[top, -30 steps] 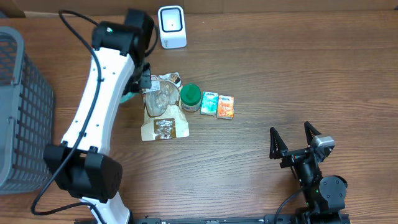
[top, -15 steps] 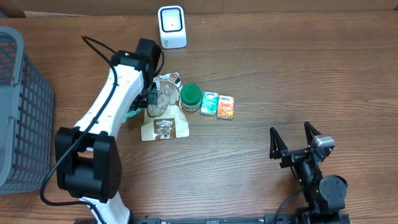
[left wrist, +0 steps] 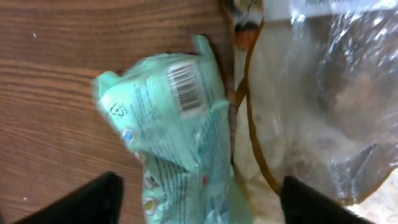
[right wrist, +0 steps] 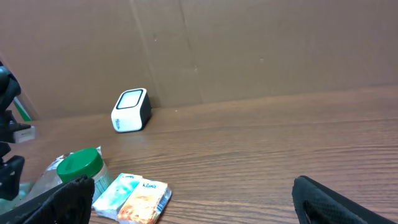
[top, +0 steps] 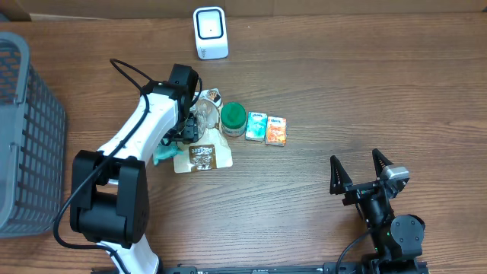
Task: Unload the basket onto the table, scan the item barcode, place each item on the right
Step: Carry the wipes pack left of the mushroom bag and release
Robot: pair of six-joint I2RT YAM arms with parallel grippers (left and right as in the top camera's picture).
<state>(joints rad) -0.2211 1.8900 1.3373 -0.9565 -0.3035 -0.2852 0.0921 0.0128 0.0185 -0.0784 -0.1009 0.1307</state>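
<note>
Above the table, in the overhead view, we see the left arm stretched forward and bent down over the cluster of goods, its left gripper lowered at the left edge of the brown pouch. A mint packet peeks out just beside the arm, touching that pouch. We judge this packet to be the item for scanning, and the scanner stands well apart from it, near the far edge of the table. A green-lidded jar and two small packs sit in a row to the right of the pouch, untouched. The right gripper rests near the robot's side, away from everything. From the left wrist we look straight down on the mint packet with its barcode facing up, which suits a later pass before the scanner. The two fingers show only at the bottom corners, spread wide with the packet between them; they grip nothing, and we judge the arm has just let go of it. From the right wrist, its fingers stand fully apart and empty, aimed across bare wood toward the scanner and the jar, which we read as a parked pose that keeps clear of the working arm.
</note>
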